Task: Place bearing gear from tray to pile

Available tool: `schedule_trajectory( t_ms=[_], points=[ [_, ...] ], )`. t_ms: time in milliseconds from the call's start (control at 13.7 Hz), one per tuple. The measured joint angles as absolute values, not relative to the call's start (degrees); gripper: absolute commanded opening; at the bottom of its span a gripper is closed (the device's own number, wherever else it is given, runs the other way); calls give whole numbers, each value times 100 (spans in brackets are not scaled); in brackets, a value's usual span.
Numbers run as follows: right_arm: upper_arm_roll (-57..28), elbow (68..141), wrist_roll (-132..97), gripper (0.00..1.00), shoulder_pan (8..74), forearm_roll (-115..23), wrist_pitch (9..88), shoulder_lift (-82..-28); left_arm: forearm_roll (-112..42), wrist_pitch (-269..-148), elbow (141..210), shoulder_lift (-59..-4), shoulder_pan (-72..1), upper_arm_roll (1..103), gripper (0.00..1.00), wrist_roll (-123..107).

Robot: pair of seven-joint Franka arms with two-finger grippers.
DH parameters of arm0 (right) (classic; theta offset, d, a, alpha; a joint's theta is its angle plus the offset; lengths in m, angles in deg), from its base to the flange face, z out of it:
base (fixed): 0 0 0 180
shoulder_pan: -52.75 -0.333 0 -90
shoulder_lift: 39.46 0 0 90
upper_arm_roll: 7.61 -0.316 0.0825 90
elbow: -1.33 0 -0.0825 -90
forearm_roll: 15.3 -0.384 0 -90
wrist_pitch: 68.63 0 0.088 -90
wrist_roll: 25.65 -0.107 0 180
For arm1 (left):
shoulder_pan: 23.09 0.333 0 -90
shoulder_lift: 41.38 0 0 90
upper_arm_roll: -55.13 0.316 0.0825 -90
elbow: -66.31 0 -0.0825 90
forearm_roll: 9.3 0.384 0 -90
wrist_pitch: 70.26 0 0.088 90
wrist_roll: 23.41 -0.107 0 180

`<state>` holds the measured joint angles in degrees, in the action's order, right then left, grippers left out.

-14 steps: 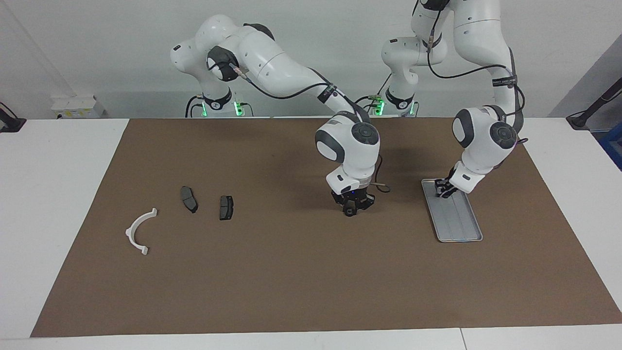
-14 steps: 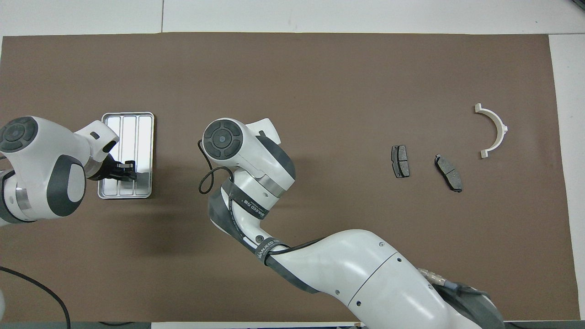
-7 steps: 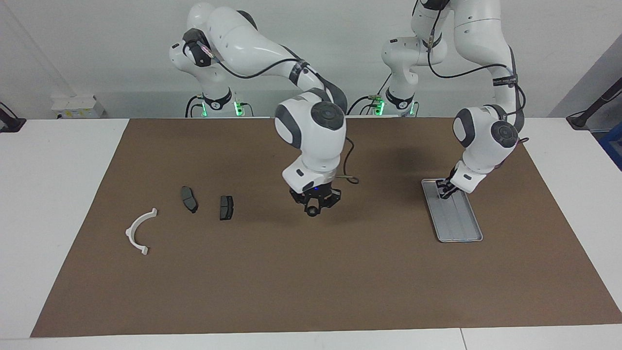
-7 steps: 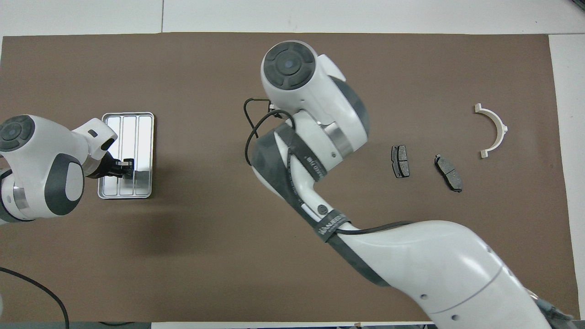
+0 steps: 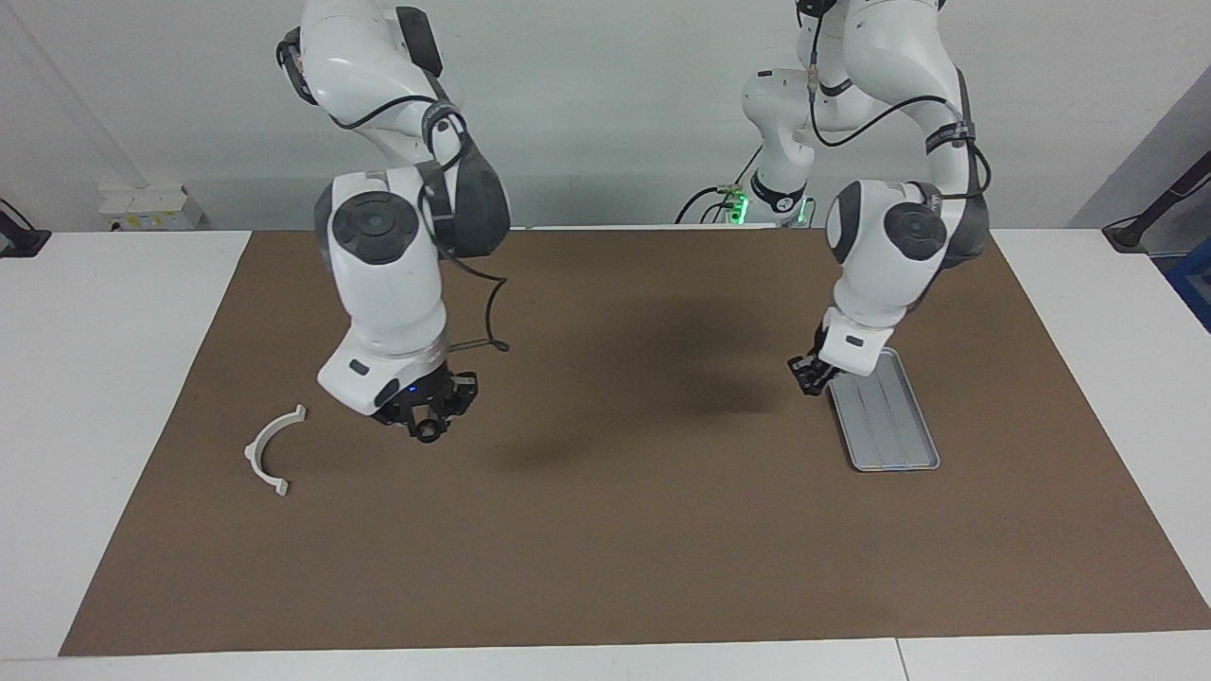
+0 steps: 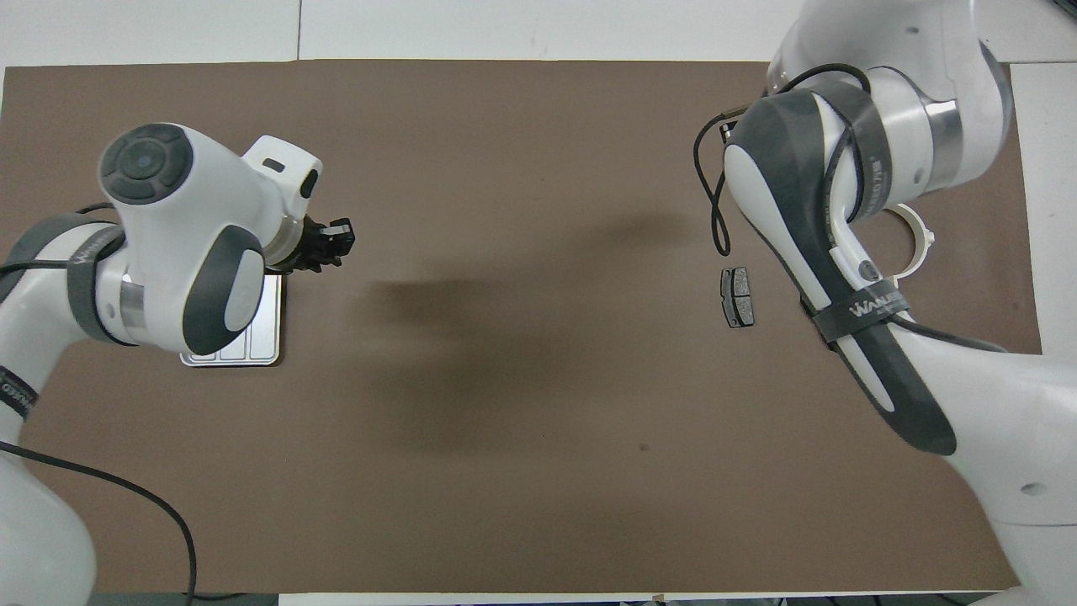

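The bearing gear, a small dark ring, hangs in the closed jaws of the right gripper, held above the pile toward the right arm's end of the table. It hangs beside the white half-ring bracket, and in the overhead view one dark brake pad shows clear of the arm. At the left arm's end, the left gripper hovers just off the silver tray, at its edge toward the table's middle; whether its jaws are wide or narrow cannot be told.
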<state>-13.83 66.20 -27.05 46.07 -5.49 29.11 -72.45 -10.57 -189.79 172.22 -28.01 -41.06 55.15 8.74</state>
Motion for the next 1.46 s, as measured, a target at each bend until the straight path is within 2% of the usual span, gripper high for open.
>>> schedule_trajectory(
  t_ms=[146,366,585,878,1171,1244,1317,1390,1463],
  points=[
    [-1390,7074,-2297,0,4951,-631,3478,-7201,-1151,-18981,16996,-2568,-4632,5507,16,1472],
    [-1393,8169,-2098,0,5304,-704,4646,-7086,-1195,-19105,16536,-1985,-5283,5512,16,2330],
    [-1390,8872,-2093,0,5455,-705,5367,-7087,-1196,-19422,16233,-1523,-5440,5518,16,2632],
    [-1388,9153,-1841,0,5662,-705,5990,-7261,-1196,-19499,16338,-1433,-5458,5529,16,2666],
    [-1389,9228,-1798,0,5700,-705,6239,-7338,-1196,-19722,16630,-1429,-5517,5529,16,2691],
    [-1390,9247,-1798,17,5700,-705,6264,-7338,-1196,-19749,16668,-1429,-5517,5530,16,2691],
    [-1391,9264,-1798,99,5700,-705,6277,-7338,-1196,-19765,16696,-1429,-5517,5530,17,2691],
    [-1391,9274,-1798,100,5700,-705,6285,-7338,-1196,-19773,16717,-1429,-5517,5530,17,2692],
    [-1394,9277,-1798,100,5699,-706,6287,-7338,-1196,-19775,16728,-1428,-5517,5530,26,2693]
  ],
)
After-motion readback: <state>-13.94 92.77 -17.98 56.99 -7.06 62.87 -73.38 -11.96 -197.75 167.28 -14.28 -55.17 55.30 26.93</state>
